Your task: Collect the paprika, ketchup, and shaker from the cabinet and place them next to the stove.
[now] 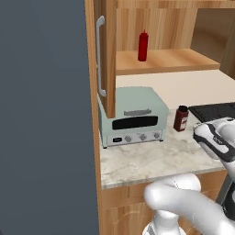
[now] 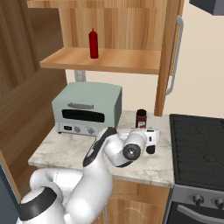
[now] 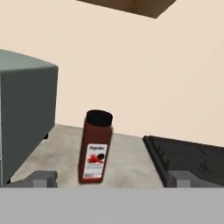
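the paprika [image 3: 95, 147] stands upright on the pale marbled counter [image 1: 151, 160], between the pale green toaster oven [image 1: 133, 117] and the stove [image 2: 197, 148], about midway and apart from both. the gripper [image 3: 111, 178] is low over the counter in front of the jar, its two fingertips [image 3: 43, 178] spread wide on both sides of it, not touching it and holding nothing. the ketchup [image 1: 143, 46] is standing alone on the plank shelf of the cabinet [image 1: 165, 59], whose door with the long grey bar handle [image 1: 99, 55] is swung open above the oven.
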